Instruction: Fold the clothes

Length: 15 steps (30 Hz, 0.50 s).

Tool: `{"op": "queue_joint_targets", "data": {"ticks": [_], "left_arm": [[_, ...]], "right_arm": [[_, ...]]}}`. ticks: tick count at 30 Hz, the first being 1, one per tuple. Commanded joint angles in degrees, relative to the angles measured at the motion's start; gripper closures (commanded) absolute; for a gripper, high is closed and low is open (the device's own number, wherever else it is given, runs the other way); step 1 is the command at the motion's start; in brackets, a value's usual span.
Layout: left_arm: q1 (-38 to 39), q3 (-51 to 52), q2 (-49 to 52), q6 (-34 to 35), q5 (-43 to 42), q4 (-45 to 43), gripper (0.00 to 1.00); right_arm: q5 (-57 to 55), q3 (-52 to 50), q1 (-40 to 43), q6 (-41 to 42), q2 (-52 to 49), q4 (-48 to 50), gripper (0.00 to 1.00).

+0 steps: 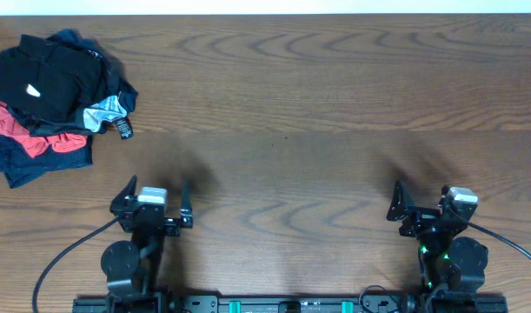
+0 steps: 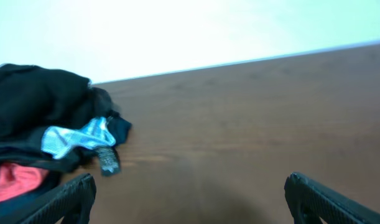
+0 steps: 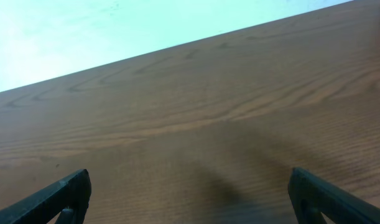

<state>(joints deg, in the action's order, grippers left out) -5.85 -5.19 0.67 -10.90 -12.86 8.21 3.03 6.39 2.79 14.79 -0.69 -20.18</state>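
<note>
clothes [image 1: 48, 83] piled on table [image 1: 335, 87] corner, left gripper [image 1: 158, 195], right gripper [image 1: 421, 200] spread wide

Clothes [image 1: 49, 96] crumpled in a heap, black on top, red and navy beneath, table's far-left corner

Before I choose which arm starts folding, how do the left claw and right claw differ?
The left claw sits nearer the clothes; the right claw is far across the table from them. The left claw's camera sees the clothes; the right claw's sees only table. Both are open, holding nothing.
</note>
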Motion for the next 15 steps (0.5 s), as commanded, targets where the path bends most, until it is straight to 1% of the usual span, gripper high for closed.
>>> {"op": "queue_joint_targets", "data": {"ticks": [1,9,13,15], "left_arm": [[-0.1,0.4,0.0,5.5,3.5,-2.4,0.02],[1.5,5.1,0.0,5.7,5.0,-10.4,0.02],[2.0,5.0,0.0,5.7,5.0,-8.3,0.02],[2.0,5.0,0.0,5.6,5.0,-5.8,0.02]], "right_arm": [[0.2,-0.3,0.5,-0.7,0.4,0.0,0.01],[0.2,-0.3,0.5,-0.7,0.4,0.0,0.01],[0.2,-0.3,0.5,-0.7,0.4,0.0,0.01],[0.2,-0.3,0.5,-0.7,0.4,0.0,0.01]]}}
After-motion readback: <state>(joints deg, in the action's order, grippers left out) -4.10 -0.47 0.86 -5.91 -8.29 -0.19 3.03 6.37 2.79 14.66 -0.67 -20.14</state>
